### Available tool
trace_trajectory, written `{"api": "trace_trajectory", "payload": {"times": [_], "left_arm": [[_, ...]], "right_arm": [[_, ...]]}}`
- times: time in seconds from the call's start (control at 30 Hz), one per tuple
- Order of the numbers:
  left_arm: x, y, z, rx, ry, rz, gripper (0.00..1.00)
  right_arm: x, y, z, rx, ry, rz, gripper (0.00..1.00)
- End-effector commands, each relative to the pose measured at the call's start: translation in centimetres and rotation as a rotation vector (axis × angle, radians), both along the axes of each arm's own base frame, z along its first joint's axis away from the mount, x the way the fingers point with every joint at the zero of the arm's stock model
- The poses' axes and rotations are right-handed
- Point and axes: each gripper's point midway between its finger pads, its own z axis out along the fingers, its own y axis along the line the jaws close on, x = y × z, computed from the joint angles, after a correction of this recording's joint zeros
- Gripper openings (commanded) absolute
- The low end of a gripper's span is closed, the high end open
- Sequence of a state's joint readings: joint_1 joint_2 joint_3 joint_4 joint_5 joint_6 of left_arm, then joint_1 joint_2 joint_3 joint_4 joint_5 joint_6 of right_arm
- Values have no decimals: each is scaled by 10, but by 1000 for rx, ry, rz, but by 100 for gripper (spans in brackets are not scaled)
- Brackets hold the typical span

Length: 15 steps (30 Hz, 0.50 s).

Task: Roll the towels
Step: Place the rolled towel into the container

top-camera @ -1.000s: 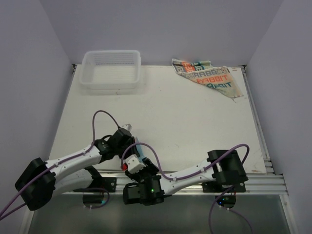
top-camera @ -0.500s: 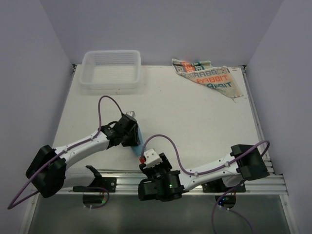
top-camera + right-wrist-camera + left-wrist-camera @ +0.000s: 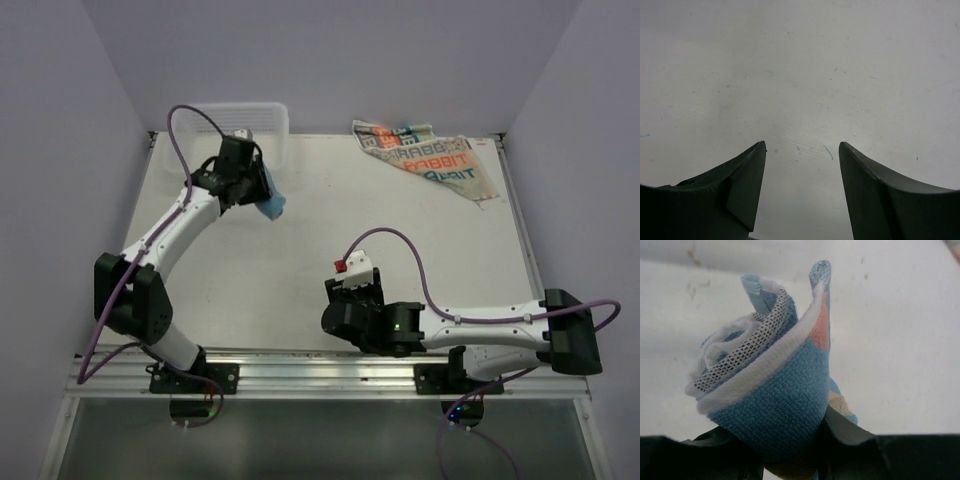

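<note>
Change: left gripper (image 3: 258,188), clamped on rolled blue towel (image 3: 775,405), has carried it from near edge to beside basket (image 3: 277,116) | right gripper (image 3: 801,146) jaws apart, empty, swung right over bare table (image 3: 400,240) | cream towel (image 3: 425,160) flat, unrolled, far right corner | Meaning: first roll looks done, ready for basket; second untouched.
</note>
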<state>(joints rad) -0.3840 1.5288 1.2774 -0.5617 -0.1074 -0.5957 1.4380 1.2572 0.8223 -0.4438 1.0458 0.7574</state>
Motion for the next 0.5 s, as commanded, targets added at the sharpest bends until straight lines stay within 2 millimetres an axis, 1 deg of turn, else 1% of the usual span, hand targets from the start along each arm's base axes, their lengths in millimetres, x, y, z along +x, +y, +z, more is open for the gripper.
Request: {"api": "trace_trajectory", "payload": {"times": [0.0, 0.07, 0.1, 0.17, 0.2, 0.23, 0.27, 0.3, 0.33, 0.37, 0.4, 0.43, 0.47], "left_arm": [[70, 29, 33, 1, -87, 71, 20], [95, 36, 40, -36, -101, 89, 20], [120, 47, 44, -54, -116, 127, 19], [142, 55, 45, -81, -118, 154, 19], [162, 62, 45, -103, -130, 184, 19], [172, 63, 44, -116, -136, 190, 19], [182, 59, 43, -148, -137, 176, 19], [196, 62, 56, -181, -172, 190, 19], [209, 62, 33, -190, -139, 191, 19], [217, 59, 29, -210, -138, 183, 19], [231, 62, 19, -228, -135, 204, 19], [237, 60, 13, -247, -132, 202, 19], [246, 61, 12, -263, -155, 207, 19]], "right_arm": [[10, 2, 6, 27, 14, 37, 64], [13, -1, 1, 28, 38, 43, 64], [19, -6, 0, 24, 42, 27, 64], [22, -11, -4, 22, 54, 22, 64], [27, -14, -5, 26, 57, 9, 64], [28, -17, -8, 24, 65, 5, 64], [29, -17, -11, 29, 79, 7, 64], [34, -19, -13, 40, 85, -4, 64], [35, -20, -17, 34, 94, -1, 64], [36, -20, -20, 29, 101, -3, 64], [38, -20, -21, 28, 106, -5, 64], [40, -20, -23, 22, 111, -7, 64], [41, -20, -25, 17, 117, -7, 64]]}}
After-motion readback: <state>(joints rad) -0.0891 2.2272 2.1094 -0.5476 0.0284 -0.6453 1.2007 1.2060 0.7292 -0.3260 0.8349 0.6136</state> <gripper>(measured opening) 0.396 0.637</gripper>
